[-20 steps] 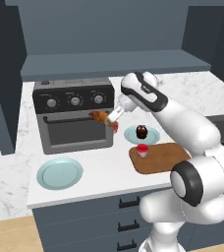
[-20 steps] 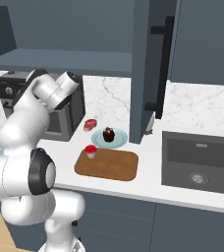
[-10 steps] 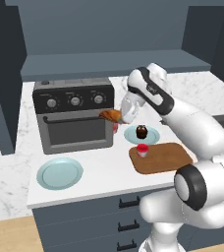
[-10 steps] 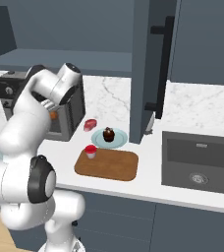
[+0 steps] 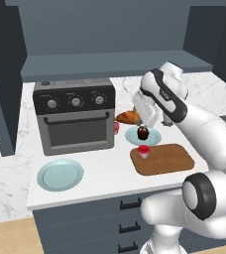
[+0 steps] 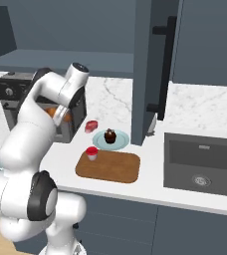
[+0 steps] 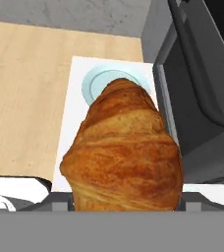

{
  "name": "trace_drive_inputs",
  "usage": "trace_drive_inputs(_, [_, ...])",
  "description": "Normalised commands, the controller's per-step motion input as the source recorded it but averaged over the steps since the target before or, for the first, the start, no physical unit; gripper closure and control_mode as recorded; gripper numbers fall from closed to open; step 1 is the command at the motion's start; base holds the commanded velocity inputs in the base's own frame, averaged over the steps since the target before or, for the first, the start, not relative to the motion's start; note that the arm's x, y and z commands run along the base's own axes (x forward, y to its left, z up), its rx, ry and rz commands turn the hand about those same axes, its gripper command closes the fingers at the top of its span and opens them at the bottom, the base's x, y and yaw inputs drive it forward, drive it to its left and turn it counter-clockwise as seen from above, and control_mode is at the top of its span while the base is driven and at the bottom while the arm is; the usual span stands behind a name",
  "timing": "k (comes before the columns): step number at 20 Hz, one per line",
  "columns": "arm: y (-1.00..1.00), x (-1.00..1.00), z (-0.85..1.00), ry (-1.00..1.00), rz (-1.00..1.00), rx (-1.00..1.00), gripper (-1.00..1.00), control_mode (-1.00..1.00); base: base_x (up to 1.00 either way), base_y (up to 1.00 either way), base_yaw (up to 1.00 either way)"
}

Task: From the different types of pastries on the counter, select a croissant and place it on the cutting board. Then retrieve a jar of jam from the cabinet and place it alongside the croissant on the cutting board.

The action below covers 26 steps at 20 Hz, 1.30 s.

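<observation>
Arm bent high at frame centre, gripper (image 5: 139, 117) pinching the croissant (image 5: 128, 117) above the counter (image 5: 105, 171)

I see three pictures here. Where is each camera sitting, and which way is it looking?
Left base view: behind the arm on its left, looking forward and down at the counter; the white arm rises from the lower right, its gripper holding the croissant.
Right base view: behind on the right; the arm rises from the lower left.
Hand view: on the hand, looking along the gripper, with the croissant up close.
Both base views share the cutting board and cupcake.
</observation>
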Motion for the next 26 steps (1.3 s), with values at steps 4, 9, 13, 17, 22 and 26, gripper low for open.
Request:
trace_drive_inputs(4, [-0.42,-0.04,0.01,-0.19,0.25,-0.13,1.00,-1.00,0.00,0.00,0.00])
trace_drive_inputs(9, [-0.50,-0.01,0.00,-0.18,0.26,-0.13,1.00,-1.00,0.00,0.00,0.00])
trace_drive_inputs(13, [-0.46,0.00,0.00,-0.16,0.27,-0.14,1.00,-1.00,0.00,0.00,0.00])
trace_drive_inputs(17, [-0.42,-0.03,0.00,-0.17,0.27,-0.15,1.00,-1.00,0.00,0.00,0.00])
trace_drive_inputs(22, [-0.33,-0.02,0.00,-0.11,0.27,-0.16,1.00,-1.00,0.00,0.00,0.00])
trace_drive_inputs(26, [-0.26,0.00,0.00,-0.08,0.28,-0.14,1.00,-1.00,0.00,0.00,0.00])
